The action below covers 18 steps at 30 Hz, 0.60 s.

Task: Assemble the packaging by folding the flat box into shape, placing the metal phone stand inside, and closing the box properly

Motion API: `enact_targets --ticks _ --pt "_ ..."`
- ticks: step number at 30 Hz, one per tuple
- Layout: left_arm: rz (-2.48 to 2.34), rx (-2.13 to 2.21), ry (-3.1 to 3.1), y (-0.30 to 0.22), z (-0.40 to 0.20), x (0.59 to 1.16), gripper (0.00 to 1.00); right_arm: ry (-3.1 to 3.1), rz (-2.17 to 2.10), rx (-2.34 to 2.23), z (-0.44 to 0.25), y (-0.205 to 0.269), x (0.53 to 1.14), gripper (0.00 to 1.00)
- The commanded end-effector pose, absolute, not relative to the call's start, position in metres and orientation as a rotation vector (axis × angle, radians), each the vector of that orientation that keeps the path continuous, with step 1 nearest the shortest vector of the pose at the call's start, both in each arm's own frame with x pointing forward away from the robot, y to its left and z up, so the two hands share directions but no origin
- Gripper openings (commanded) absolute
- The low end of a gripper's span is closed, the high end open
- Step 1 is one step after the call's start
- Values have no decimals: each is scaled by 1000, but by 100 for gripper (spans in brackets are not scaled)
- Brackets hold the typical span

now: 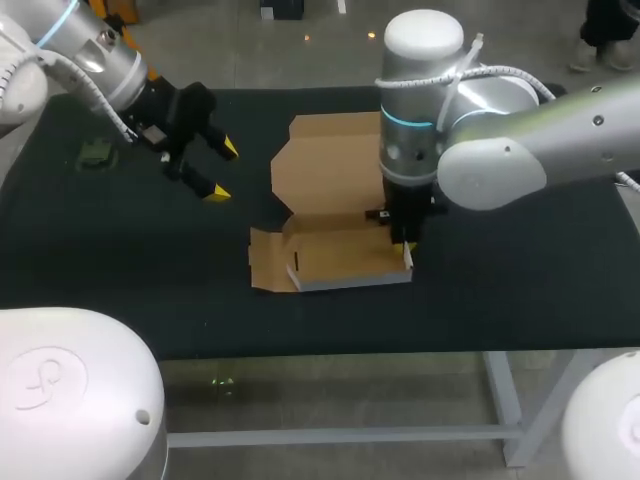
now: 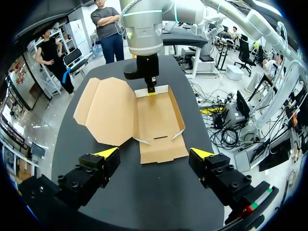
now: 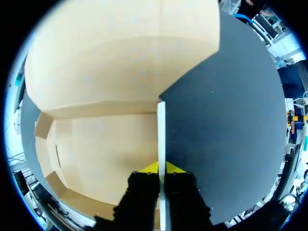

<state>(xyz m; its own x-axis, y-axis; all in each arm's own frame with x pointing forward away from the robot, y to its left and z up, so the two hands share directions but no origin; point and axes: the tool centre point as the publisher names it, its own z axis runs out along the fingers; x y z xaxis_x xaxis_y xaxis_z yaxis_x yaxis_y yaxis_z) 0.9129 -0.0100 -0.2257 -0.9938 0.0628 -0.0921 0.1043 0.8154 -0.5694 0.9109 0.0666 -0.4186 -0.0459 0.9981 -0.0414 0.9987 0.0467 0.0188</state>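
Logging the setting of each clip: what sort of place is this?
Probably a robot lab workbench: a black-topped table, a left arm and right arm over it, and a half-folded cardboard box.

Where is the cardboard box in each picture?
Head view: cardboard box lies open mid-table.
Left wrist view: cardboard box ahead of the open left claw.
Right wrist view: cardboard box under and beside the right claw.
Shared landmark: the right claw pinching the box's upright side wall.
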Motion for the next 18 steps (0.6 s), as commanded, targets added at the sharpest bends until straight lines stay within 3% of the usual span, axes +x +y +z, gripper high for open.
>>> enact_targets --ticks 1,11,18 --pt "-919 135 2931 -10 -225 913 100 2240 -31 2141 -418 68 912 0" --pt "-929 87 2936 -11 -229 911 100 2240 -31 2141 -418 68 912 0" --pt "-959 -1063 2682 -6 -232 917 100 2240 -31 2141 -418 68 912 0"
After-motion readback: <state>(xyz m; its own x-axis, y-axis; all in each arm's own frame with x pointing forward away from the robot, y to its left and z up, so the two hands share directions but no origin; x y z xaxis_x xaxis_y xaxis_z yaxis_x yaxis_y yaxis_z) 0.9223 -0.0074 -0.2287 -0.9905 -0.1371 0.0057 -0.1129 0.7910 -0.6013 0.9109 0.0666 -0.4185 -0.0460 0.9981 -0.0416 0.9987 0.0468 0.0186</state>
